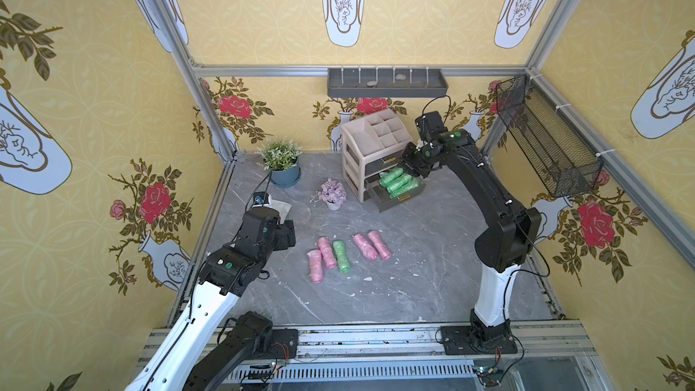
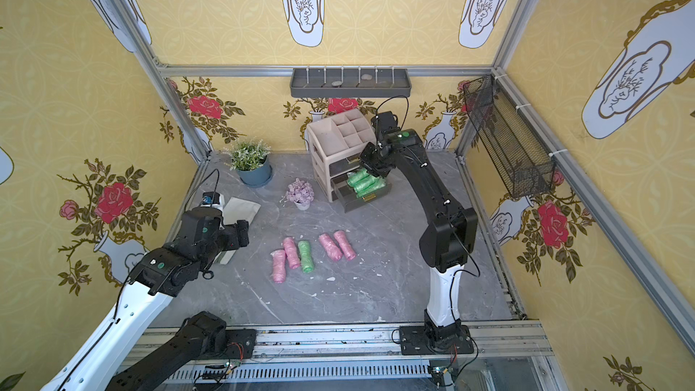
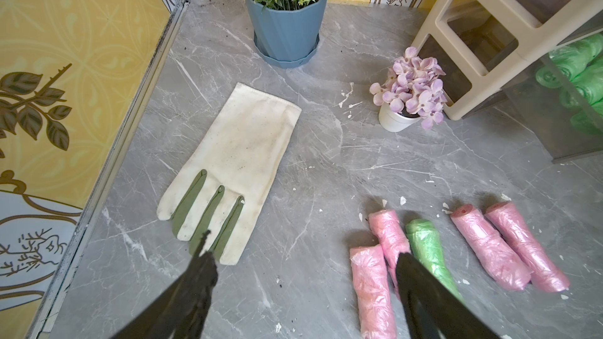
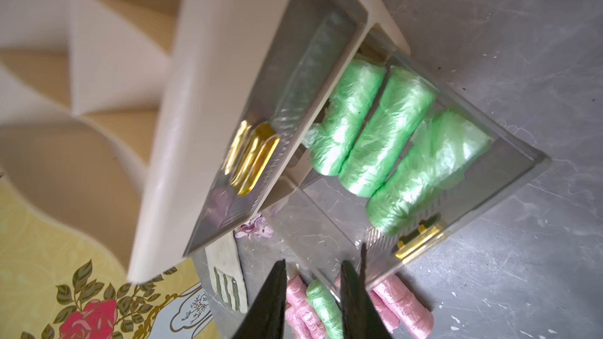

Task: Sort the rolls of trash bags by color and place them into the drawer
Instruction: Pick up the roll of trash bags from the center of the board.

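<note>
3 green rolls [image 4: 385,132] lie side by side in open drawer [image 4: 522,154]. On tabletop [image 1: 413,276]: 4 pink rolls [image 1: 325,253] + 1 green roll [image 1: 341,256]. R claw [image 4: 313,267] above drawer front, slightly apart, empty. L claw [image 3: 305,256] wide apart, empty, above tabletop.

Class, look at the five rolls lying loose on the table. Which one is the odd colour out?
The green roll, lying in the middle of the row; the other four are pink rolls.
</note>
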Motion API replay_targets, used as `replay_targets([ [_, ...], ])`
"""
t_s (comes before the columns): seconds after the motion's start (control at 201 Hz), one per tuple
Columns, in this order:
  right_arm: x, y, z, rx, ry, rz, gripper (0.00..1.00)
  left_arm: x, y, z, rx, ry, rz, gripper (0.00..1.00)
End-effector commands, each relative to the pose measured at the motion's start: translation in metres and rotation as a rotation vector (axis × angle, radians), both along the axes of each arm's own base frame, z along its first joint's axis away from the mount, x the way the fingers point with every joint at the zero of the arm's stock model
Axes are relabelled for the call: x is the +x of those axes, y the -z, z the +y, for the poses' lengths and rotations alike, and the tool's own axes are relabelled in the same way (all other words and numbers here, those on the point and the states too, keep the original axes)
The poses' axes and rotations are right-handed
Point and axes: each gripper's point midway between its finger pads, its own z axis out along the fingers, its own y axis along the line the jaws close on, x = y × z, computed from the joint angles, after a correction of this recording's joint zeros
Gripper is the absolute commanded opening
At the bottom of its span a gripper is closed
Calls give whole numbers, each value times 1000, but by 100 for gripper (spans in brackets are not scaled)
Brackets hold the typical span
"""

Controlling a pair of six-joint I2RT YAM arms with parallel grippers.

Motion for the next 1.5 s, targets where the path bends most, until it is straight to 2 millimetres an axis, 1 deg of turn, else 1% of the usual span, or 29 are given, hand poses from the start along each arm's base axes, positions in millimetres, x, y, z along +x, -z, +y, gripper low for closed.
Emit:
replay_targets([
  [0.0, -9, -25, 14, -27, -75, -126, 33, 1, 0, 1, 4, -6, -8, 87],
  [0.085, -29, -37, 35, -48, -169, -192, 34, 1, 0, 2, 5, -9, -10, 87],
  [0.139, -46, -40, 52, -65, -238, -223, 35, 0, -1, 3, 5, -13, -10, 87],
  [0.244, -79, -35, 84, -108, -364, -247, 37, 0, -2, 5, 7, -23, -14, 88],
  [0.299, -95, -26, 98, -139, -418, -244, 38, -1, -3, 6, 6, -30, -20, 88],
  [0.388, -119, -6, 118, -191, -492, -211, 41, -2, -5, 9, 8, -41, -29, 89],
  [0.498, -148, 34, 140, -244, -578, -130, 44, -4, -9, 13, 8, -62, -47, 89],
  [0.578, -164, 64, 149, -285, -607, -62, 46, -6, -14, 18, 1, -83, -70, 89],
  [0.662, -176, 89, 156, -313, -629, -9, 48, -9, -18, 21, -6, -93, -95, 89],
  [0.777, -188, 116, 166, -310, -655, 44, 50, -10, -19, 22, -12, -96, -108, 89],
  [0.951, -194, 156, 166, -336, -668, 115, 51, -9, -17, 19, -16, -84, -97, 90],
  [1.031, -197, 170, 166, -346, -677, 148, 51, -9, -17, 18, -16, -81, -96, 89],
  [1.11, -200, 179, 170, -331, -696, 164, 51, -9, -17, 18, -16, -81, -96, 89],
  [1.24, -203, 187, 178, -301, -726, 177, 50, -9, -16, 18, -16, -79, -93, 89],
  [1.494, -211, 205, 180, -300, -762, 230, 48, -8, -16, 17, -16, -77, -88, 90],
])
